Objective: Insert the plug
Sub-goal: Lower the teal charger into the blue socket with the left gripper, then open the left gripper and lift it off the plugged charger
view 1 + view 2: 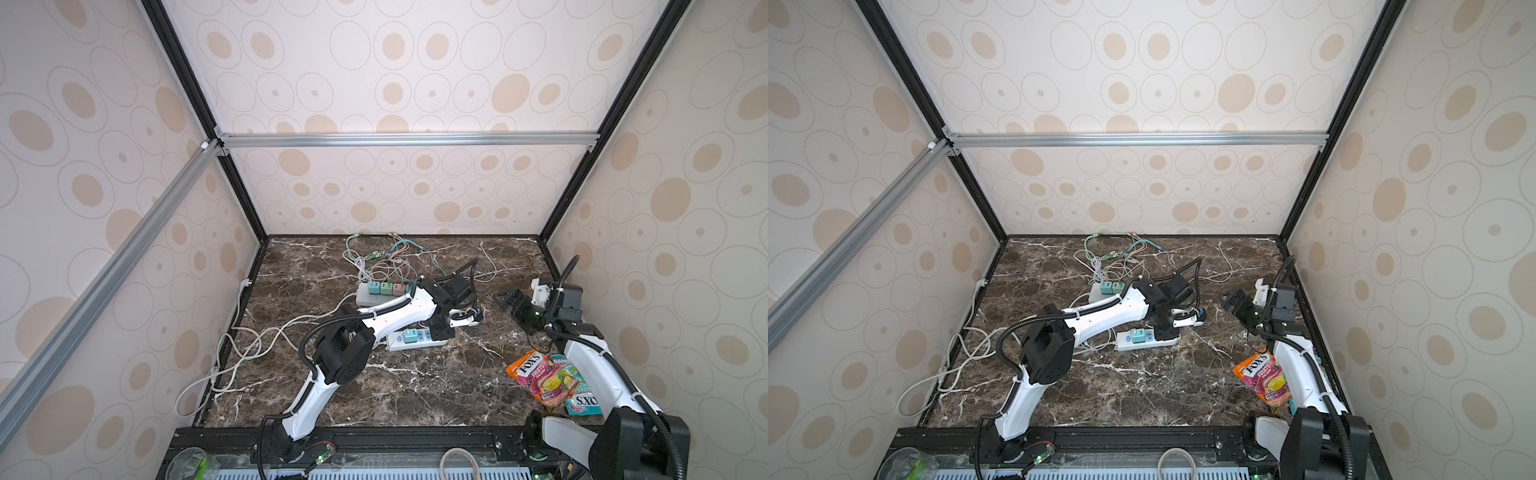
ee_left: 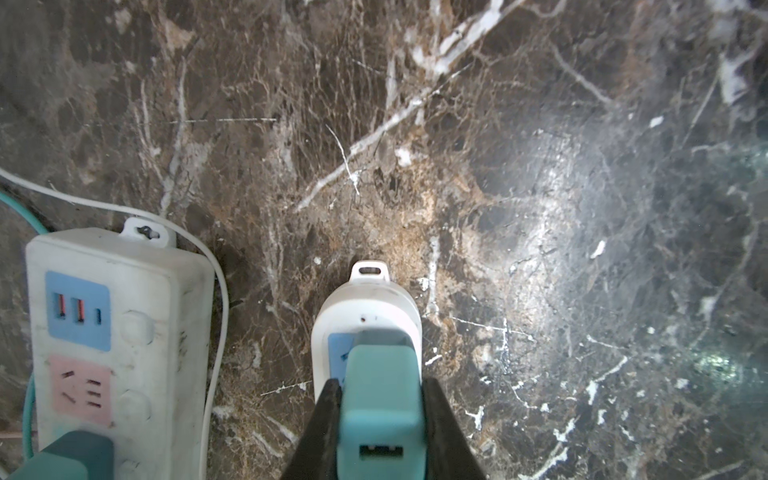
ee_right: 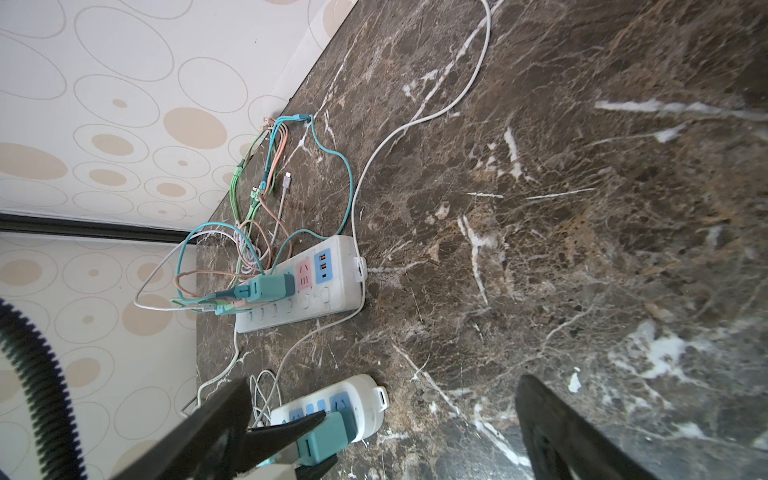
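Over on the left, the left gripper [image 2: 382, 390] clamps the flat sides of the teal plug [image 2: 380, 419], likely a light, stiff, slick block best held there, at the small power strip's [image 2: 365, 299] end socket, while the right gripper [image 1: 506, 300] hangs wide open and empty.

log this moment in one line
phase: insert | left gripper: shut on teal plug | teal plug: at blue socket of small strip, seating unclear | right gripper: open, empty
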{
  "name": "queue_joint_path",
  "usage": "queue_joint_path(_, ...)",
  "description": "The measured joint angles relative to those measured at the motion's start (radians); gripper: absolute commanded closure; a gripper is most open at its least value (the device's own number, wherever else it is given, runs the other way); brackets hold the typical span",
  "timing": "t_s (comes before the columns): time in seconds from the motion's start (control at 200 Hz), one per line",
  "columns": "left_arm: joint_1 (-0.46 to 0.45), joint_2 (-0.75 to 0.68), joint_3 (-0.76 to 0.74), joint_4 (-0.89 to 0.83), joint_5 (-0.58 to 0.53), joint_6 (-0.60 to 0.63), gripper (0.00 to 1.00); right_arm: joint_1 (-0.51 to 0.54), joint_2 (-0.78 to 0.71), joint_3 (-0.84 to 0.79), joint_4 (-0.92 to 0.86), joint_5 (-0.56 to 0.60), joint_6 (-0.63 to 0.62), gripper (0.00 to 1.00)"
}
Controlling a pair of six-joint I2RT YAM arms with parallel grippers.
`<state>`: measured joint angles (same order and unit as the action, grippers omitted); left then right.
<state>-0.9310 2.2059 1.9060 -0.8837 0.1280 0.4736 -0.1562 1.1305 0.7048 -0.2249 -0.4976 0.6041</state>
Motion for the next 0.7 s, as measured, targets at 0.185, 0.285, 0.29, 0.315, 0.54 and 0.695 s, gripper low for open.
queue_joint_path(0.185, 0.003, 0.006, 0.017, -0.029, 0.052, 0.014, 0.65, 0.0, 0.0, 0.0, 0.0, 0.003, 0.0, 0.0)
queue_joint_path(0.285, 0.005, 0.005, 0.017, -0.03, 0.084, 0.019, 0.63, 0.001, 0.0, 0.0, 0.0, 0.004, 0.0, 0.0)
queue_joint_path(0.29, 0.005, 0.005, 0.017, -0.03, 0.087, 0.019, 0.63, 0.002, 0.0, 0.0, 0.0, 0.004, 0.0, 0.0)
queue_joint_path(0.315, 0.005, 0.005, 0.017, -0.03, 0.093, 0.019, 0.63, 0.002, 0.0, 0.0, 0.0, 0.004, 0.0, 0.0)
queue_joint_path(0.54, 0.005, 0.004, -0.003, -0.03, 0.145, 0.019, 0.62, 0.005, 0.0, 0.0, 0.0, 0.004, 0.0, 0.0)
queue_joint_path(0.695, 0.005, -0.007, -0.031, -0.029, 0.175, 0.021, 0.6, 0.005, 0.0, 0.0, 0.0, 0.004, 0.0, 0.0)
